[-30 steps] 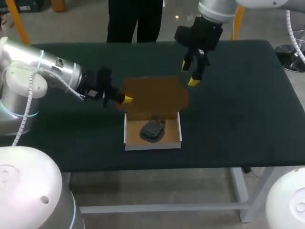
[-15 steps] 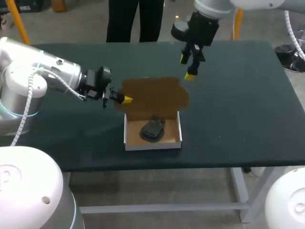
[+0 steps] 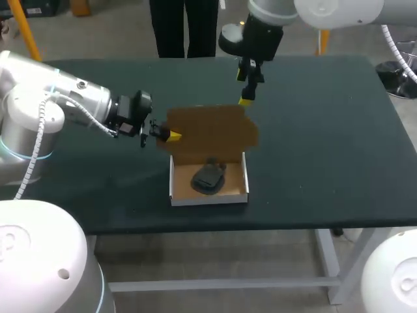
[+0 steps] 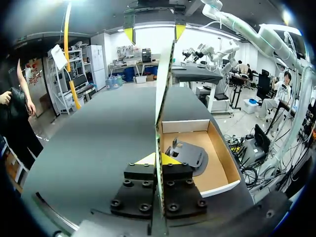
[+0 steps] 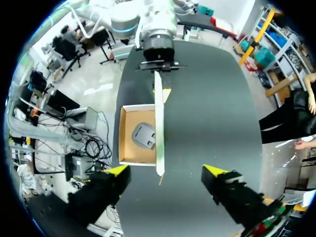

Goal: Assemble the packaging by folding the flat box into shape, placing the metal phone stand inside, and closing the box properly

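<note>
Upper centre: right gripper has moved closer to the lid, jaws spread, empty; mid-left, left gripper jaws stay clamped on lid edge

The table is being overlooked by the head camera from high behind its near edge, the whole top being taken in. The box is being viewed closely by the left wrist camera, low along the table top, edge-on to the raised lid. The same box is being looked down on from well above by the right wrist camera.
</note>
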Controlling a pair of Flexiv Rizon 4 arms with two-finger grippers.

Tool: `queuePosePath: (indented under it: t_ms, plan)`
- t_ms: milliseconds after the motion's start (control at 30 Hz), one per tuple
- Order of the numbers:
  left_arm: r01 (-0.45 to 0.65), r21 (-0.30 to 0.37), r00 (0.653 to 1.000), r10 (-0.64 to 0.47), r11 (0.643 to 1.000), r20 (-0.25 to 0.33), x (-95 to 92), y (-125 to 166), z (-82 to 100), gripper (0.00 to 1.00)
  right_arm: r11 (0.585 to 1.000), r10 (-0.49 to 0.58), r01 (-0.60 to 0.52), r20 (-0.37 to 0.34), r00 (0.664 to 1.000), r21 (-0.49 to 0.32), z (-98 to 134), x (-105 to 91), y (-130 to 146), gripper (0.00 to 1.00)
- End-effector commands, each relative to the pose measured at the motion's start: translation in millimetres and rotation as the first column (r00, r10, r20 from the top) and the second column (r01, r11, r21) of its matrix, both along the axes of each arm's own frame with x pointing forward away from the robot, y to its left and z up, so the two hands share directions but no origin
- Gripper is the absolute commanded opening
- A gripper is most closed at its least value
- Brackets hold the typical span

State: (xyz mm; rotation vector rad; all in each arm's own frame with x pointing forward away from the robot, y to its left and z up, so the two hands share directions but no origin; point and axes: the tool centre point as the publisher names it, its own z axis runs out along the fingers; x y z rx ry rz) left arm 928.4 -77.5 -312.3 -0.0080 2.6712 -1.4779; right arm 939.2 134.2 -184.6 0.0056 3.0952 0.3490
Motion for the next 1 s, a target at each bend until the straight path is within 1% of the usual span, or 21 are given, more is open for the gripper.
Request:
queuePosePath:
  t_ms: [33, 167, 200, 333, 433, 567, 600, 633, 700, 767, 800, 833, 900, 1000]
  plan:
    - [0.001, 0.0, 1.0, -0.001, 1.0, 0.0, -0.7, 0.3, -1.3, 0.0, 1.0, -0.002, 0.002, 0.006, 1.0, 0.004, 0.1, -3.0, -2.8, 1.0]
    - [0.001, 0.0, 1.0, -0.001, 1.0, 0.0, -0.7, 0.3, -1.3, 0.0, 1.0, -0.002, 0.002, 0.006, 1.0, 0.004, 0.1, -3.0, -2.8, 1.0]
    - [0.001, 0.0, 1.0, -0.001, 1.0, 0.0, -0.7, 0.3, -1.3, 0.0, 1.0, 0.004, -0.004, -0.012, 1.0, 0.015, -0.5, -0.6, -3.6, 1.0]
    - [0.001, 0.0, 1.0, -0.001, 1.0, 0.0, -0.7, 0.3, -1.3, 0.0, 0.999, -0.016, 0.016, -0.013, 1.0, -0.032, 1.2, 6.1, 4.3, 1.0]
    - [0.001, 0.0, 1.0, -0.001, 1.0, 0.0, -0.7, 0.3, -1.3, 0.0, 0.997, -0.024, 0.024, 0.002, 1.0, -0.075, 4.0, 9.8, 15.3, 1.0]
    - [0.001, 0.0, 1.0, -0.001, 1.0, 0.0, -0.7, 0.3, -1.3, 0.0, 0.996, -0.019, 0.02, 0.011, 1.0, -0.086, 8.5, 14.7, 25.3, 1.0]
    - [0.001, 0.0, 1.0, -0.001, 1.0, 0.0, -0.7, 0.3, -1.3, 0.0, 0.996, -0.017, 0.018, 0.012, 1.0, -0.086, 8.8, 16.3, 27.2, 0.92]
    - [0.001, 0.0, 1.0, -0.001, 1.0, 0.0, -0.7, 0.3, -1.3, 0.0, 0.996, -0.015, 0.016, 0.012, 1.0, -0.086, 8.5, 17.5, 28.9, 0.79]
    - [0.001, 0.0, 1.0, -0.001, 1.0, 0.0, -0.7, 0.3, -1.3, 0.0, 0.996, -0.013, 0.014, 0.01, 1.0, -0.086, 6.2, 20.0, 32.5, 0.7]
    - [0.001, 0.0, 1.0, -0.001, 1.0, 0.0, -0.7, 0.3, -1.3, 0.0, 0.996, -0.012, 0.013, 0.007, 1.0, -0.085, 3.3, 21.0, 35.9, 0.51]
    - [0.001, 0.0, 1.0, -0.001, 1.0, 0.0, -0.7, 0.3, -1.3, 0.0, 0.996, -0.014, 0.015, 0.009, 1.0, -0.092, 1.5, 21.1, 37.9, 0.5]
    - [0.001, 0.0, 1.0, -0.001, 1.0, 0.0, -0.7, 0.3, -1.3, 0.0, 0.995, -0.014, 0.015, 0.01, 1.0, -0.097, -0.1, 21.1, 39.8, 0.52]
    - [0.001, 0.0, 1.0, -0.001, 1.0, 0.0, -0.7, 0.3, -1.3, 0.0, 0.993, -0.014, 0.016, 0.017, 1.0, -0.113, -3.0, 21.2, 43.6, 0.5]
    - [0.001, 0.0, 1.0, -0.001, 1.0, 0.0, -0.7, 0.3, -1.3, 0.0, 0.992, -0.015, 0.018, 0.026, 1.0, -0.126, -6.9, 22.1, 48.0, 0.49]
